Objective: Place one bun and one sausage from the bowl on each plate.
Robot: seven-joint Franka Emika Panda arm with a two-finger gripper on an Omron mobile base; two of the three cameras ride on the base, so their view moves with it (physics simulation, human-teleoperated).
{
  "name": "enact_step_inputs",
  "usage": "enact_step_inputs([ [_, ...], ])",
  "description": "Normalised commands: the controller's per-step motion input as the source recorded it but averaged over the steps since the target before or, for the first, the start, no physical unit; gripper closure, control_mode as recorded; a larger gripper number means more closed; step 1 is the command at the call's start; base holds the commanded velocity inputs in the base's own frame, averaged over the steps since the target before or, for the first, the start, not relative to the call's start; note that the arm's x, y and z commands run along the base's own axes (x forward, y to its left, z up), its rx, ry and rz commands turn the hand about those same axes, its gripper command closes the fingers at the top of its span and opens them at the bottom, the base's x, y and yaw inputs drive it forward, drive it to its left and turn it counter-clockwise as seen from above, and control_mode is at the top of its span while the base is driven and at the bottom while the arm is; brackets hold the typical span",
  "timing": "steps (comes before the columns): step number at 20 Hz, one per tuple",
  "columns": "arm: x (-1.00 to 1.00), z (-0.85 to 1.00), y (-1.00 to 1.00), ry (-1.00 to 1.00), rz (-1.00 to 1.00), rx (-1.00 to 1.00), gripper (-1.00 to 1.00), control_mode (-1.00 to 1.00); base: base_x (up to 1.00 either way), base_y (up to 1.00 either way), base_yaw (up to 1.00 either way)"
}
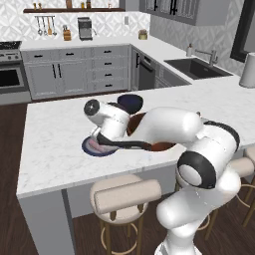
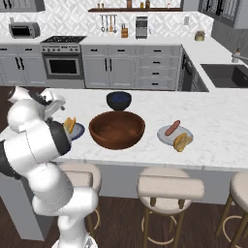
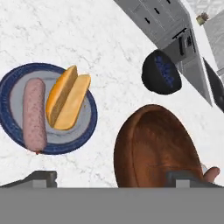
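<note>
In the left base view the white arm bends low over the marble island counter [image 1: 55, 144]. Its hand hangs above the blue-rimmed plate [image 1: 89, 148], which lies near the counter's front edge, toward the left end. The wooden bowl [image 1: 162, 146] sits just beside it, mostly hidden behind the arm. The plate is half covered here, so I cannot read its load from this side.

In the right base view the wooden bowl [image 2: 116, 129] stands at the middle of the front edge, and it looks empty inside. The small dark blue bowl [image 2: 118, 100] is behind it, apart from it. To the right, the pale plate [image 2: 175, 135] carries one sausage [image 2: 172, 128] and one bun [image 2: 182, 141], lying side by side. To the left, a bun [image 2: 69, 125] shows on the blue-rimmed plate [image 2: 77, 131], next to the robot's elbow.

In the hand view the blue-rimmed plate [image 3: 13, 78] holds a sausage [image 3: 34, 114] and a split bun [image 3: 68, 102], close together, perhaps just touching. The gripper [image 3: 111, 177] hovers above with its fingertips [image 3: 41, 178] spread wide and nothing between them, so the claw is released. The food lies on the plate because it is set down, not held. I judge that both plates are served and the task is nearly complete.
</note>
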Motion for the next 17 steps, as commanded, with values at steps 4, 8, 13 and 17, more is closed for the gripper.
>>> enact_step_inputs([
  [4,-1.00,1.00,-0.96,-0.68,0.00,0.21,-1.00,-1.00,0.00,0.00,0.00],
  [8,-0.90,1.00,-0.46,-0.56,-0.08,0.14,-1.00,-1.00,0.00,0.00,0.00],
  [13,-0.86,1.00,-0.77,-0.47,0.07,0.29,-1.00,-1.00,0.00,0.00,0.00],
  [17,-0.83,1.00,-0.47,-0.44,0.02,0.23,-1.00,-1.00,0.00,0.00,0.00],
])
